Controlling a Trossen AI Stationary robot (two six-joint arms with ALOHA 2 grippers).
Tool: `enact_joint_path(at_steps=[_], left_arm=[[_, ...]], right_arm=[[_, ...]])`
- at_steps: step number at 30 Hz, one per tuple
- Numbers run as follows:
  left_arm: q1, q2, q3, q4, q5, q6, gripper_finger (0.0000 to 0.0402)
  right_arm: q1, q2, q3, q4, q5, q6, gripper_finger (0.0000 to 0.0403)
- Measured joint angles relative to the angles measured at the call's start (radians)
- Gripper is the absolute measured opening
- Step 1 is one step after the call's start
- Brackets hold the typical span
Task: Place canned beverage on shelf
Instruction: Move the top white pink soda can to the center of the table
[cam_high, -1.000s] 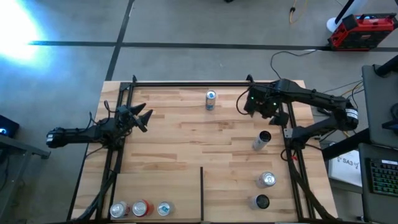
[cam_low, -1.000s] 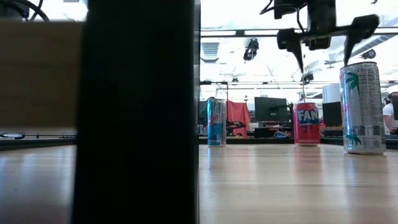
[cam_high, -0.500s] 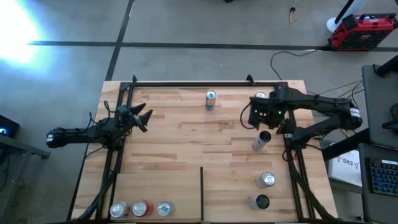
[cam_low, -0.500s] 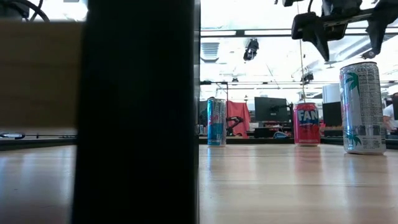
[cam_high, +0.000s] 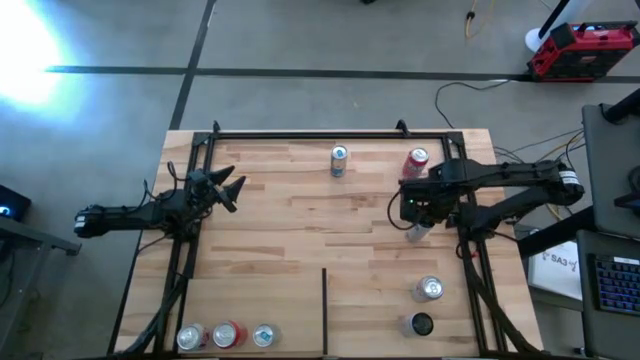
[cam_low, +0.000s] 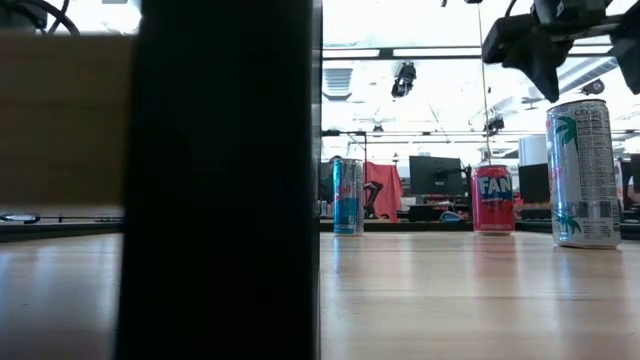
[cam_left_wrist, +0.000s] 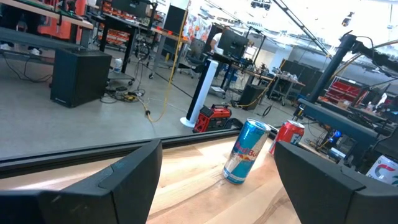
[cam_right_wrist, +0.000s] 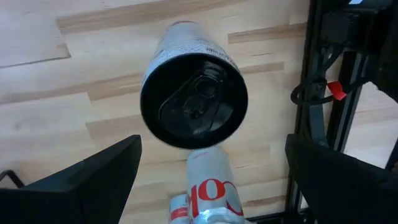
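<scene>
The shelf is the light wooden board (cam_high: 290, 230) at the near left of the table, with a thin black divider strip (cam_high: 324, 310) at its right edge. A tall white can with a black top (cam_high: 418, 229) stands on the table at the right; it also shows in the right wrist view (cam_right_wrist: 194, 102) and the low view (cam_low: 583, 172). My right gripper (cam_high: 413, 205) hangs open above this can, one finger on either side, not touching; it also shows in the right wrist view (cam_right_wrist: 213, 142) and the low view (cam_low: 575, 45). My left gripper (cam_high: 228, 187) waits open at the left rail.
A blue can (cam_high: 339, 160) and a red can (cam_high: 417, 161) stand at the far side. A silver can (cam_high: 430, 289) and a dark-topped can (cam_high: 420, 324) stand near right. Three cans (cam_high: 228, 334) stand near left. A dark upright (cam_low: 220, 180) blocks the low view's left.
My right gripper has gone from the far right corner toward the near edge and now hangs over the tall white can, staying open. The red can that it covered now shows. The cans have kept still.
</scene>
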Motion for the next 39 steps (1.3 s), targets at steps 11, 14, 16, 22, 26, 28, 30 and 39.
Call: enact_joint_path(at_steps=[11, 14, 16, 22, 26, 28, 30, 39], left_arm=[[0.0, 0.0, 0.0, 0.0, 0.0, 0.0, 0.0294], [0.0, 0.0, 0.0, 0.0, 0.0, 0.0, 0.0294], [0.0, 0.0, 0.0, 0.0, 0.0, 0.0, 0.0294], [0.0, 0.0, 0.0, 0.0, 0.0, 0.0, 0.0294], [0.0, 0.0, 0.0, 0.0, 0.0, 0.0, 0.0294], [0.0, 0.0, 0.0, 0.0, 0.0, 0.0, 0.0294], [0.0, 0.0, 0.0, 0.0, 0.0, 0.0, 0.0294], [0.0, 0.0, 0.0, 0.0, 0.0, 0.0, 0.0294]], right_arm=[[0.0, 0.001, -0.096, 0.095, 0.063, -0.014, 0.0382], [0.0, 0.001, -0.122, 0.141, 0.063, -0.017, 0.038], [0.0, 0.001, -0.138, 0.169, 0.063, -0.017, 0.0374], [0.0, 0.001, -0.168, 0.214, 0.047, -0.017, 0.0316], [0.0, 0.001, -0.172, 0.23, 0.042, -0.018, 0.0253], [0.0, 0.001, -0.172, 0.233, 0.04, -0.018, 0.0237], [0.0, 0.001, -0.17, 0.234, 0.038, -0.036, 0.0237], [0.0, 0.021, -0.116, 0.284, 0.044, -0.385, 0.0237]])
